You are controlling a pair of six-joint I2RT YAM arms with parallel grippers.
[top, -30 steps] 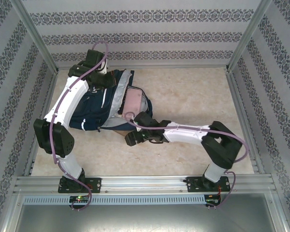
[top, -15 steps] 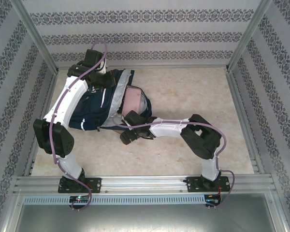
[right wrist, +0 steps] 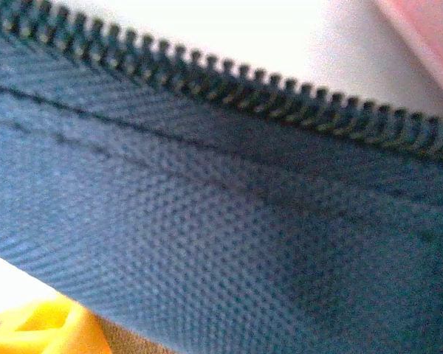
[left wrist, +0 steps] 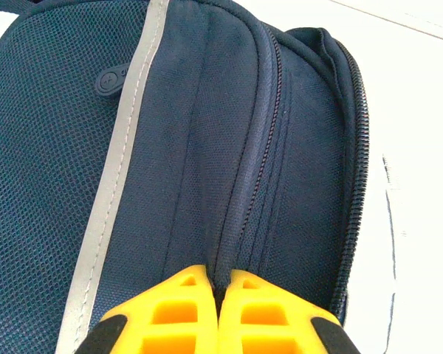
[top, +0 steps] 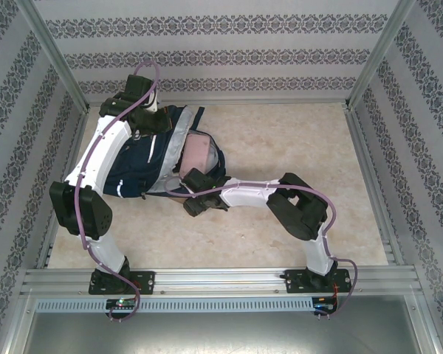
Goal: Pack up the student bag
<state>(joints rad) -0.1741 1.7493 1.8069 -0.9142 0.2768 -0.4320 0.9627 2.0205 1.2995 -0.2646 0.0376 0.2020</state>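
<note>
The student bag lies flat on the far-left part of the table, navy face up. From above, its long axis runs roughly from near-left to far-right. The open mouth is turned to the right, where the pale grey lining shows along the parted edge. A pink thing sits in that opening, partly under the flap. In the left wrist view the bag's mesh front carries a grey reflective stripe running lengthwise. Beside the stripe a closed zip follows the same line, and a second zip curves along the bag's right edge.

The left pincer reaches over the bag to its far-left end. Up close its yellow fingers are pressed together, clamped on a raised fold of navy fabric next to the zip seam.

The right pincer comes in from the right, low to the table, and meets the bag's near edge just below the pink thing. Its wrist camera sits hard against the navy weave, with a row of zip teeth crossing the top and a pink strip at the upper right corner. One yellow finger shows at the lower left, under the fabric edge. This pincer is partly apart
</note>
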